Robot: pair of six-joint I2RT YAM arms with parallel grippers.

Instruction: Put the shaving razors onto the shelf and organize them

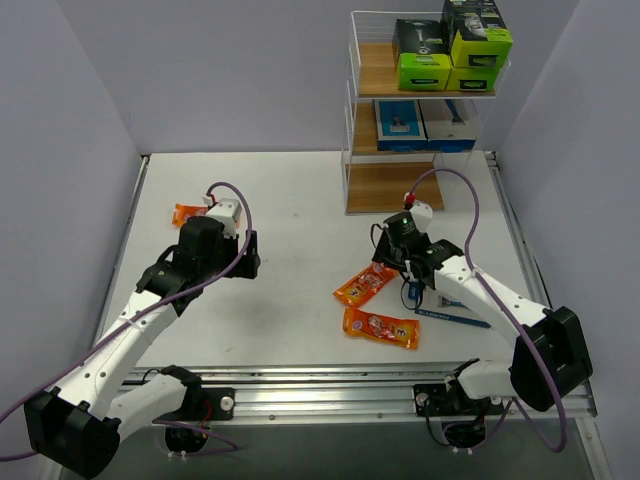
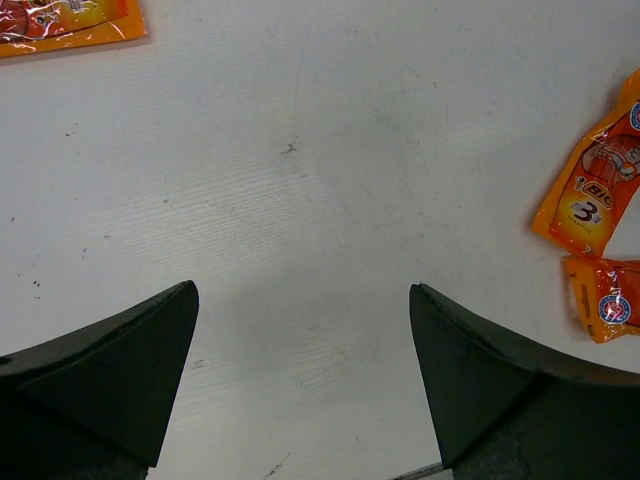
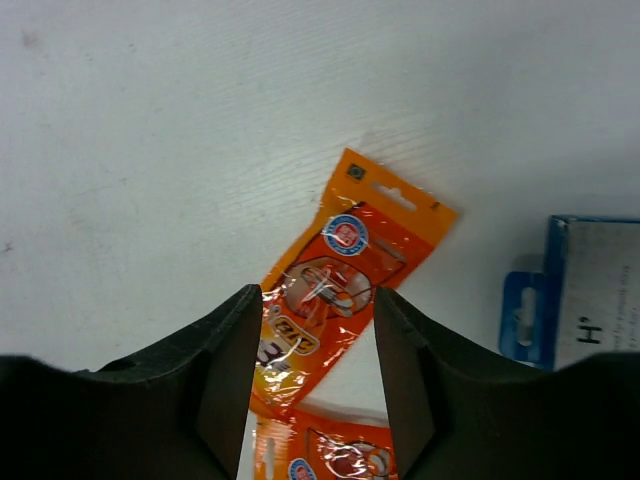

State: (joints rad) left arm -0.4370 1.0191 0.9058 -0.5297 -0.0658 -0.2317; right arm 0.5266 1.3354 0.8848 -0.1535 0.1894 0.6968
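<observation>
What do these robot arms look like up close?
The left arm and right arm are white tubes with chunky black joints, each trailing a purple cable. The left claw and right claw have two matte black wedge-shaped fingers each.

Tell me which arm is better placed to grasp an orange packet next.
Right. The right end effector sits over an orange packet, jaws either side of it. The left end effector hovers open above the table, no packet between its jaws.
</observation>
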